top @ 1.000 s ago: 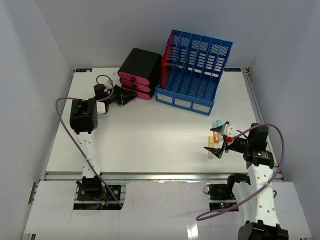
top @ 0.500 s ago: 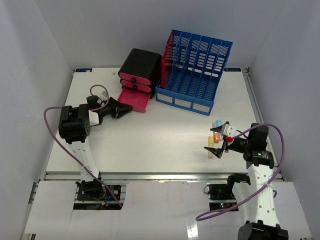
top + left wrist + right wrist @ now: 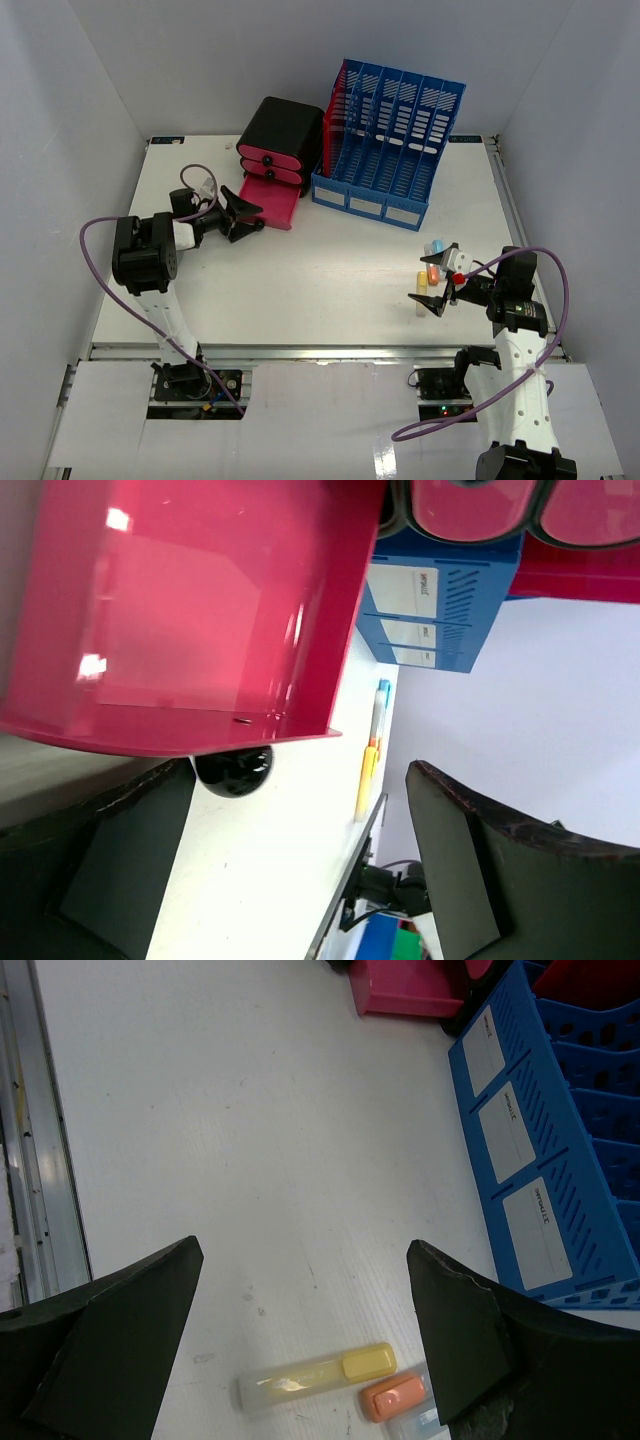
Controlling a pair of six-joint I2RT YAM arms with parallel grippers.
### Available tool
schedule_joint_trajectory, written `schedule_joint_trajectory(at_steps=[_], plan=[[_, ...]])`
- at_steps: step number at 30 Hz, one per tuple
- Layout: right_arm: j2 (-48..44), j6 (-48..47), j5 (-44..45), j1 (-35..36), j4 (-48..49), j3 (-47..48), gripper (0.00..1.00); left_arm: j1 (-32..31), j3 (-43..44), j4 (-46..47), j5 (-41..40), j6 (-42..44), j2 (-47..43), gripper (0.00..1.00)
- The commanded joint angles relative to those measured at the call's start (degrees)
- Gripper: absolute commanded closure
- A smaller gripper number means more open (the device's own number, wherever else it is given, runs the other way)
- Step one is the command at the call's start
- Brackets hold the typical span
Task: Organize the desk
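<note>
My left arm (image 3: 145, 255) rises from its base, folds at the elbow and stretches its forearm rightward. My left hand (image 3: 243, 215) has its fingers (image 3: 120, 870) spread wide, nothing pinched between them. My right arm (image 3: 515, 295) bends leftward, and my right hand (image 3: 437, 288) points left and downward, fingers (image 3: 100, 1350) wide apart, holding nothing.

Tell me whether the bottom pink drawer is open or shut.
Open: the bottom drawer juts out of the drawer unit, inside visible.
</note>
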Motion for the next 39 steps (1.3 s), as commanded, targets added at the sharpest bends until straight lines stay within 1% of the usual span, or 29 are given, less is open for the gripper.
schedule_joint_trajectory(at_steps=[1, 3, 5, 8, 11, 13, 15, 18, 21, 23, 26, 28, 30, 35, 39], plan=[[-0.13, -0.2, 0.25, -0.37, -0.59, 0.29, 0.1, 0.46, 0.89, -5.12, 0.76, 5.72, -5.86, 0.02], [0.3, 0.4, 0.97, -0.37, -0.45, 0.55, 0.1, 0.75, 0.35, -6.59, 0.84, 7.84, -8.23, 0.02], [1.47, 3.54, 2.94, -0.37, 0.16, 1.48, 0.11, 1.25, -1.54, -10.26, 0.35, 11.16, -12.05, 0.02], [3.02, 7.77, 9.12, -0.37, 0.81, 4.23, 0.13, 2.15, -4.67, -16.3, -0.85, 17.09, -19.44, 0.02], [6.04, 11.99, 18.0, -0.28, 0.82, 7.78, 0.14, 3.22, -7.85, -21.66, -4.27, 21.81, -28.07, 0.02], [8.02, 15.64, 23.0, -0.26, 1.07, 9.65, 0.14, 3.92, -8.6, -25.34, -7.73, 24.34, -32.99, 0.02], [10.72, 18.37, 30.05, -0.19, 1.14, 11.31, 0.14, 4.88, -9.15, -30.22, -10.39, 27.17, -39.43, 0.02], [15.38, 23.37, 39.96, -0.1, 3.05, 11.54, 0.13, 5.87, -10.58, -33.46, -14.53, 28.31, -45.96, 0.02], [18.63, 27.15, 47.06, 0.31, 6.21, 10.39, 0.12, 6.42, -12.54, -36.19, -22.34, 26.94, -53.02, 0.02], [21.02, 28.01, 50.75, 0.88, 7.04, 10.59, 0.11, 6.46, -13.93, -38.23, -27.76, 26.24, -55.26, 0.02], [25.71, 28.87, 53.72, 1.73, 7.08, 12.15, 0.14, 6.55, -14.94, -39.82, -28.98, 26.33, -57.3, 0.02], [29.14, 29.06, 55.37, 2.72, 7.94, 13.03, 0.25, 6.55, -15.68, -40.4, -28.8, 26.78, -58.23, 0.02], [33.22, 29.7, 57.06, 4.45, 9.58, 13.64, 0.31, 6.48, -16.86, -40.5, -28.5, 27.7, -59.59, 0.02], [40.35, 31.73, 60.26, 7.16, 12.39, 15.7, 0.34, 6.55, -17.87, -40.69, -28.86, 29.56, -64.27, 0.02], [46.55, 33.72, 60.91, 7.54, 13.91, 18.57, 0.36, 6.55, -17.96, -40.49, -28.8, 29.68, -65.43, 0.02]])
